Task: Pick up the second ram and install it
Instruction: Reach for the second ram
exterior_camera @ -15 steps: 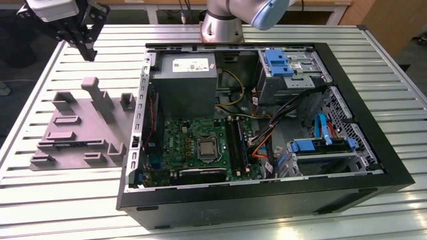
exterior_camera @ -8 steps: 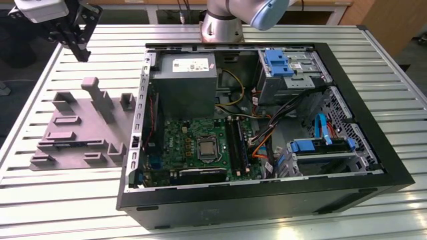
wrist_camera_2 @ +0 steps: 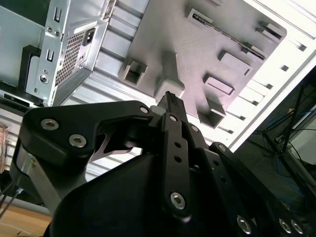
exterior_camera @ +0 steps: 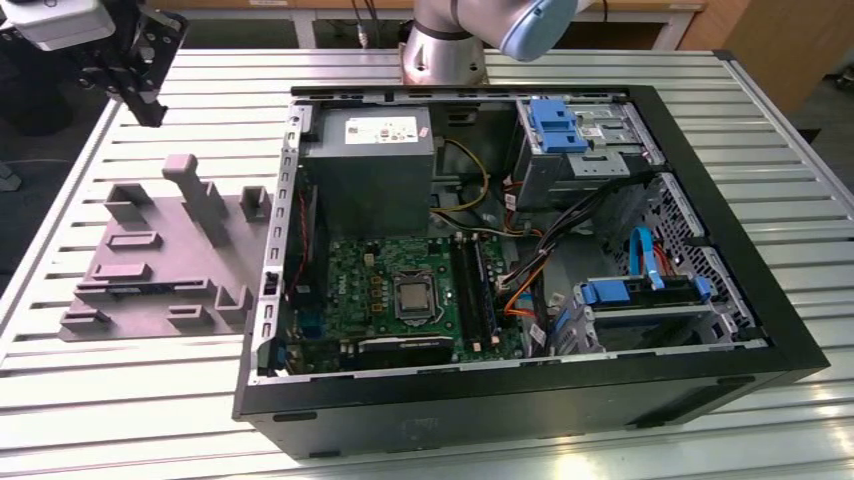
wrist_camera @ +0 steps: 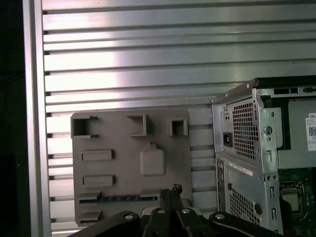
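Ram (wrist_camera: 118,198) lies slotted in the tray (wrist_camera: 113,133) beneath your claw (wrist_camera: 171,189). Your claw hangs high, pointing down, closed and empty.

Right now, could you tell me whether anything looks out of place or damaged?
Nothing stands out. The second ram lies straight in its slot on the grey fixture, the open computer case sits level beside it, and the gripper hangs above the fixture.

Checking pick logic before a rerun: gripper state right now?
Black gripper: closed, fingertips together, holding nothing; the thin blue-green ram stick lies in the grey moulded tray.
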`<state>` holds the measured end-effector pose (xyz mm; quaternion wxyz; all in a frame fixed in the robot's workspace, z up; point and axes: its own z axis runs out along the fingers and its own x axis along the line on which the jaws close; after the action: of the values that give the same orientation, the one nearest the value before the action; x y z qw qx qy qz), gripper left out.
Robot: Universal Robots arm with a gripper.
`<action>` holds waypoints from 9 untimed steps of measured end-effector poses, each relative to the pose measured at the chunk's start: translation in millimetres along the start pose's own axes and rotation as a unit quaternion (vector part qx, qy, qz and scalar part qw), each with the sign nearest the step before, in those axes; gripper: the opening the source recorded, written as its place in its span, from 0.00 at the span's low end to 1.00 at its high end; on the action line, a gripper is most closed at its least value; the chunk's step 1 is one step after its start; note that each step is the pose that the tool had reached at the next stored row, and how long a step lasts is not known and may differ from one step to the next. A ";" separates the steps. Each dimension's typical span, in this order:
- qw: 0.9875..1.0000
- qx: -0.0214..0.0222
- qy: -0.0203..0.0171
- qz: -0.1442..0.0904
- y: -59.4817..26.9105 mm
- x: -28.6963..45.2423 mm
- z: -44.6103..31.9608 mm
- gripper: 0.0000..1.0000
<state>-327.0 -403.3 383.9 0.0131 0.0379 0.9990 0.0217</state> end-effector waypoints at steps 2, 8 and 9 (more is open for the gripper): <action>1.000 0.000 0.000 0.000 -1.4 3.4 0.2 0.11; 1.000 0.000 0.000 0.000 -2.5 8.8 0.3 0.11; 1.000 0.000 0.000 0.000 -2.5 8.9 0.2 0.11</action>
<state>-336.0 -405.1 383.4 0.0130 0.0379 0.9990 0.0217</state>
